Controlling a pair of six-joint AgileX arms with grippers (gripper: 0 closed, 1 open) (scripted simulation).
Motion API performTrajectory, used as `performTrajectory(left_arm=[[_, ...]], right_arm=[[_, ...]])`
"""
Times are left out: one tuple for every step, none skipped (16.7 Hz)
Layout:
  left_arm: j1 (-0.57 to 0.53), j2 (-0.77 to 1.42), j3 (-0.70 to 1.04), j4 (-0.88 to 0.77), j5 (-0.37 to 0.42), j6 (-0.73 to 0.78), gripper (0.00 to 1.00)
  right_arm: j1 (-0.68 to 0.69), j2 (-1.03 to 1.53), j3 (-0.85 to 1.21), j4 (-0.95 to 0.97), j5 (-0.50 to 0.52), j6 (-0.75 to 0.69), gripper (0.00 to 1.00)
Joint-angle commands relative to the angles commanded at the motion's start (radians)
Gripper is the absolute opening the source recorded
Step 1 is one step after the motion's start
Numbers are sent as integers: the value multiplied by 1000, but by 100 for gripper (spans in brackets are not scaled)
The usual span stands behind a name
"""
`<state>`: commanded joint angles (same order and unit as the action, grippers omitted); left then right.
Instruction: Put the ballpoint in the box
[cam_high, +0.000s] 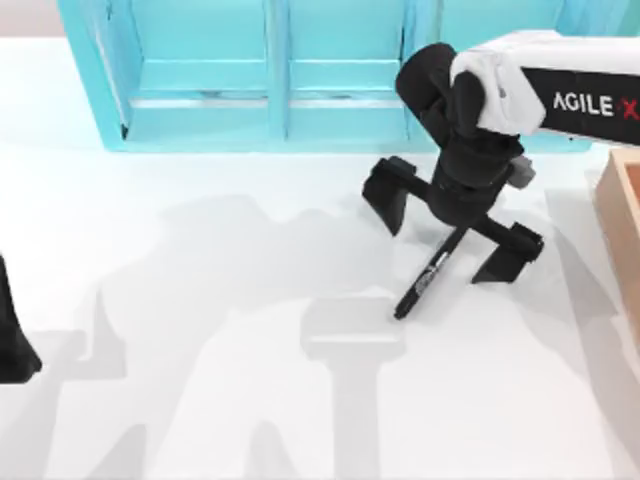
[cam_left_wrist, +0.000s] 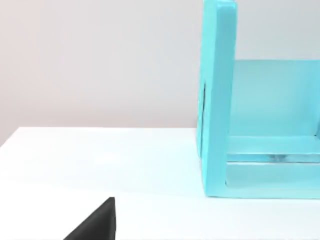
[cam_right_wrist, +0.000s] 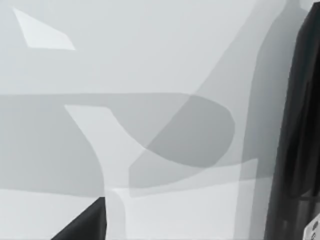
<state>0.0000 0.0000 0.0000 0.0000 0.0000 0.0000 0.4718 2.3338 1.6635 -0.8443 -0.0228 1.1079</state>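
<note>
The ballpoint (cam_high: 428, 274), slim and black with a small pale label, lies slanted on the white table right of centre. Its upper end is hidden under my right gripper (cam_high: 443, 243). That gripper hangs over it, open, one finger spread wide on each side of the barrel and touching nothing. In the right wrist view the ballpoint (cam_right_wrist: 298, 125) runs as a dark bar along one edge, with a finger (cam_right_wrist: 85, 226) at a corner. The tan box (cam_high: 622, 200) shows at the table's right edge, a little right of the gripper.
A large turquoise shelf unit (cam_high: 270, 70) stands along the back of the table, close behind the right gripper, and its side wall (cam_left_wrist: 217, 100) shows in the left wrist view. My left arm (cam_high: 12, 340) is parked at the left edge. Arm shadows cross the table.
</note>
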Motion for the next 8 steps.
performTrajectory(left_arm=[[0, 0, 0, 0, 0, 0, 100], [0, 0, 0, 0, 0, 0, 100], [0, 0, 0, 0, 0, 0, 100], [0, 0, 0, 0, 0, 0, 100], [0, 0, 0, 0, 0, 0, 100], [0, 0, 0, 0, 0, 0, 100], [0, 0, 0, 0, 0, 0, 100], [0, 0, 0, 0, 0, 0, 100]], right_arm=[[0, 0, 0, 0, 0, 0, 100], [0, 0, 0, 0, 0, 0, 100], [0, 0, 0, 0, 0, 0, 92], [0, 0, 0, 0, 0, 0, 85], [0, 0, 0, 0, 0, 0, 77], [0, 0, 0, 0, 0, 0, 70], [0, 0, 0, 0, 0, 0, 62], [0, 0, 0, 0, 0, 0, 55]])
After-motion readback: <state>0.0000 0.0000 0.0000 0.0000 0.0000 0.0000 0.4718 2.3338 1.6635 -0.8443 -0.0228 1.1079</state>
